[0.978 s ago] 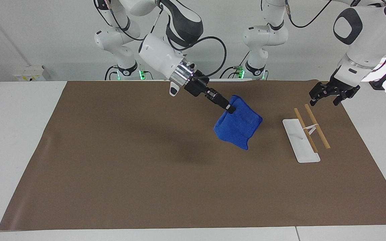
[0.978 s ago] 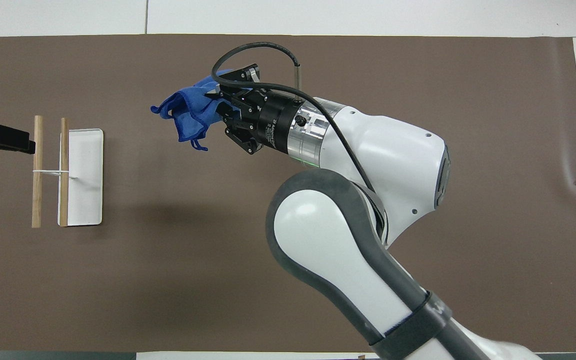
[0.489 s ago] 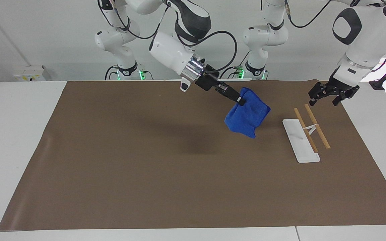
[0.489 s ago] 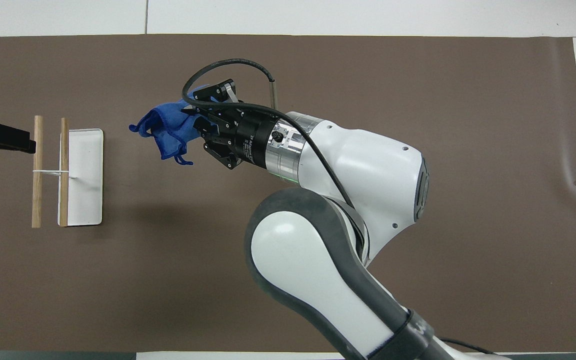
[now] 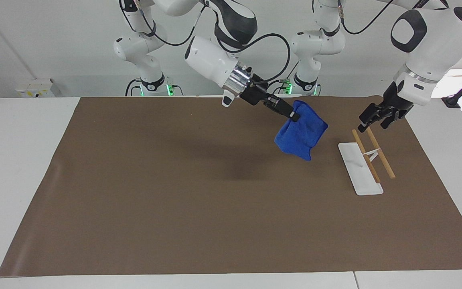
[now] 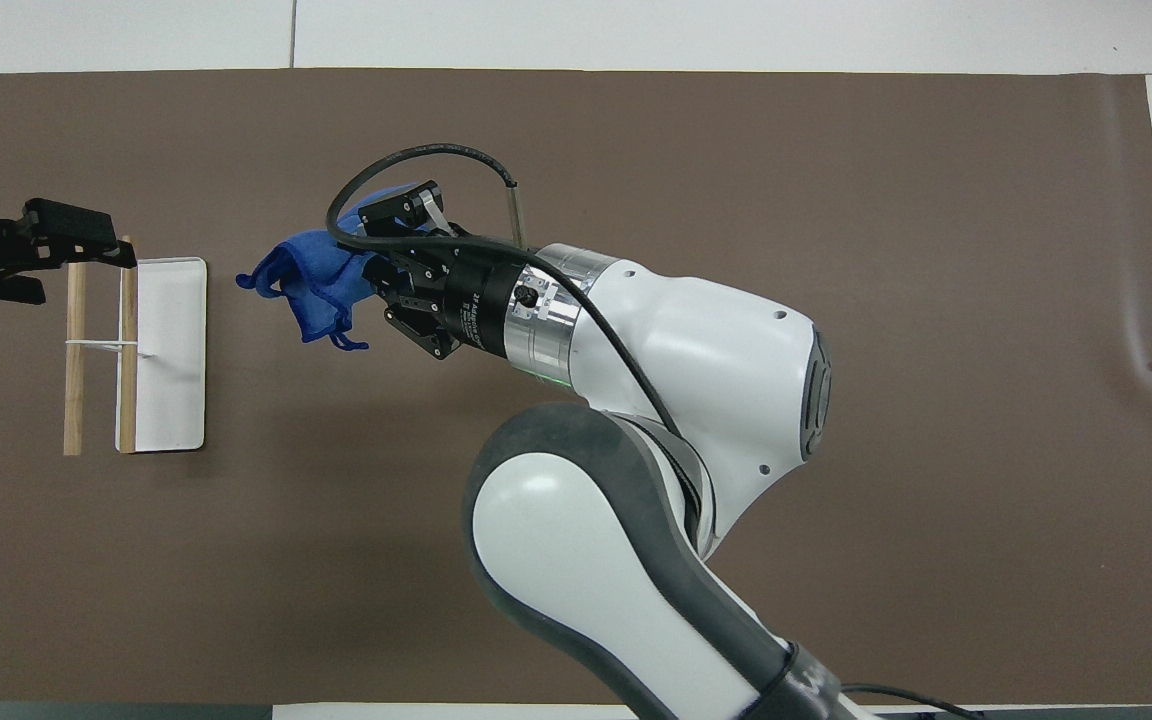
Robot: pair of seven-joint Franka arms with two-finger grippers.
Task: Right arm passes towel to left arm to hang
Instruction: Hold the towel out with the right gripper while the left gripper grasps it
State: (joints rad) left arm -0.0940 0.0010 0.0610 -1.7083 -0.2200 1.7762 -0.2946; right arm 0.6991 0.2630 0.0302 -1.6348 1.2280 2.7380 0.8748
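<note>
The blue towel (image 5: pixel 301 132) (image 6: pixel 301 278) hangs in the air over the brown mat, bunched and drooping. My right gripper (image 5: pixel 294 116) (image 6: pixel 376 272) is shut on its upper edge, the arm reaching toward the left arm's end of the table. My left gripper (image 5: pixel 372 127) (image 6: pixel 86 278) is open and holds nothing. It hovers over the ends of the rack's wooden rods (image 5: pixel 379 154) (image 6: pixel 73 380) farthest from the robots. A gap of mat still separates it from the towel.
The rack is a flat white base (image 5: pixel 355 170) (image 6: pixel 171 350) with two wooden rods carried on a thin white stand. It sits near the left arm's end of the brown mat (image 5: pixel 175 200). White table borders the mat.
The right arm has carried the towel toward the rack and the left arm. The left gripper has swung in over the rods' ends, toward the towel.
</note>
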